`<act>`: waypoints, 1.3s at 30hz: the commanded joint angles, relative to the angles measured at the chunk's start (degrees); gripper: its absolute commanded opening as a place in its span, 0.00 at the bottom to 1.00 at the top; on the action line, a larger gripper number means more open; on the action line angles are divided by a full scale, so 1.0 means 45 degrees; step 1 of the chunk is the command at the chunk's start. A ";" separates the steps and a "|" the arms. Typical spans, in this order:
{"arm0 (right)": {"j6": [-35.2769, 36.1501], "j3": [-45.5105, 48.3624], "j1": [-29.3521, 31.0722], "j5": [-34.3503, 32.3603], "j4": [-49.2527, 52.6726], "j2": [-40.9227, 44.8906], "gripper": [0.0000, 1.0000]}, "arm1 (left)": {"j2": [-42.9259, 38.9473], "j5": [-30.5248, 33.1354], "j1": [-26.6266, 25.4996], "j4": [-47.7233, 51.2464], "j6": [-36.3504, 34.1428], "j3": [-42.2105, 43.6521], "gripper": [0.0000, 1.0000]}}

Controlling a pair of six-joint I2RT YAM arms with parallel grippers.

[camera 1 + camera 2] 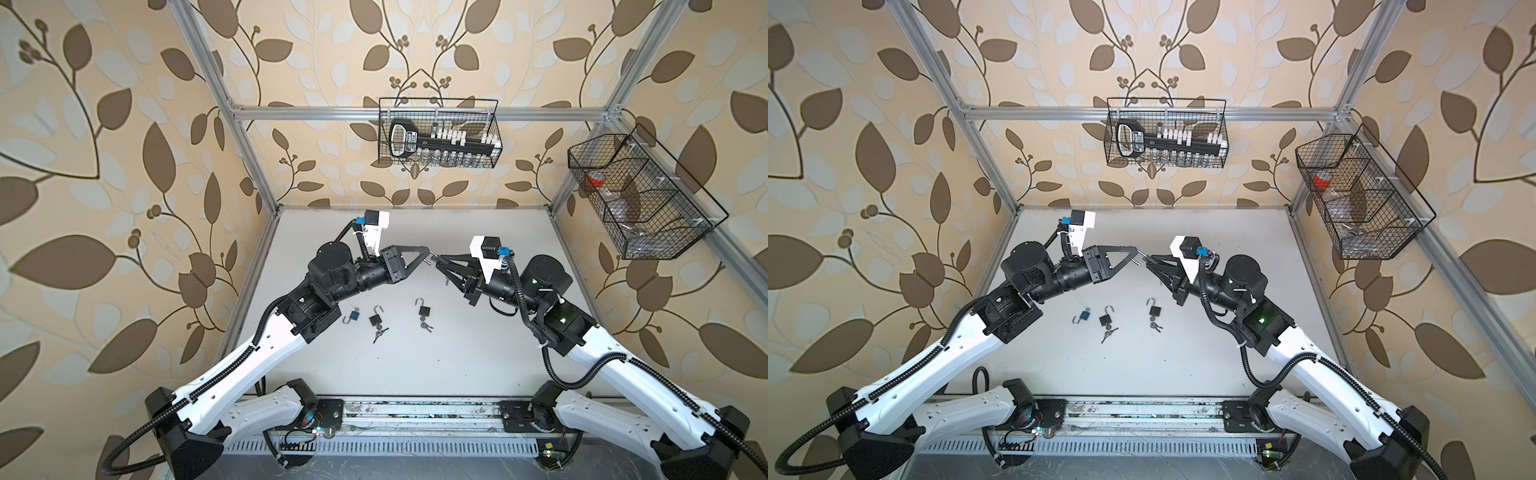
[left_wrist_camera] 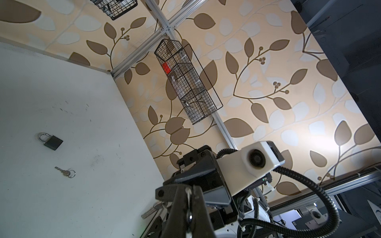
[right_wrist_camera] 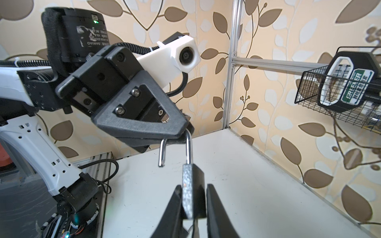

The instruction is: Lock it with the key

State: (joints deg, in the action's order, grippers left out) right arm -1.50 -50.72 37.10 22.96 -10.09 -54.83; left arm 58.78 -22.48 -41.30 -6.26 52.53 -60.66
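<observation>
A black padlock point(image 3: 191, 175) hangs in mid-air over the table's middle, its silver shackle point(image 3: 188, 144) swung open. My left gripper point(image 3: 185, 127) is shut on the top of the shackle; in the left wrist view its fingers point(image 2: 179, 206) are pressed together. My right gripper point(image 3: 194, 186) faces it and is closing on the padlock's body, one finger on each flat side. In both top views the two grippers meet tip to tip point(image 1: 433, 257) point(image 1: 1143, 255). A silver key point(image 2: 151, 209) dangles just below the held padlock.
On the white table point(image 1: 457, 353) lie a blue padlock point(image 1: 353, 316) and two black padlocks point(image 1: 376, 319) point(image 1: 424, 309), all open, with keys point(image 1: 380, 331) beside them. A shut black padlock point(image 2: 51, 141) and a loose key point(image 2: 66, 172) lie farther off. Wire baskets point(image 1: 440, 133) point(image 1: 640, 195) hang on the walls.
</observation>
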 commanded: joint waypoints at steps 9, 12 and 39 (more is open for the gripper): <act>-0.2178 -0.1219 0.0017 0.0485 0.0887 -0.0070 0.00 | 0.0213 -0.0876 -0.0078 0.1396 -0.2969 -0.1558 0.00; -0.3474 -0.1560 0.0020 0.1433 0.0987 -0.0121 0.00 | 0.0446 -0.1662 -0.0079 0.1979 -0.3805 -0.2117 0.00; -0.9469 -0.3071 0.0001 0.5814 -0.1505 -0.0149 0.00 | -0.0036 -0.3968 -0.0080 0.1743 -0.5239 -0.2658 0.00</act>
State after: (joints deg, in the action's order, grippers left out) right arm -41.58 -62.06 36.99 46.63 -9.26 -55.59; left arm 58.35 -38.65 -41.30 0.12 31.18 -72.53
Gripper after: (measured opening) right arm 0.136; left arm 0.051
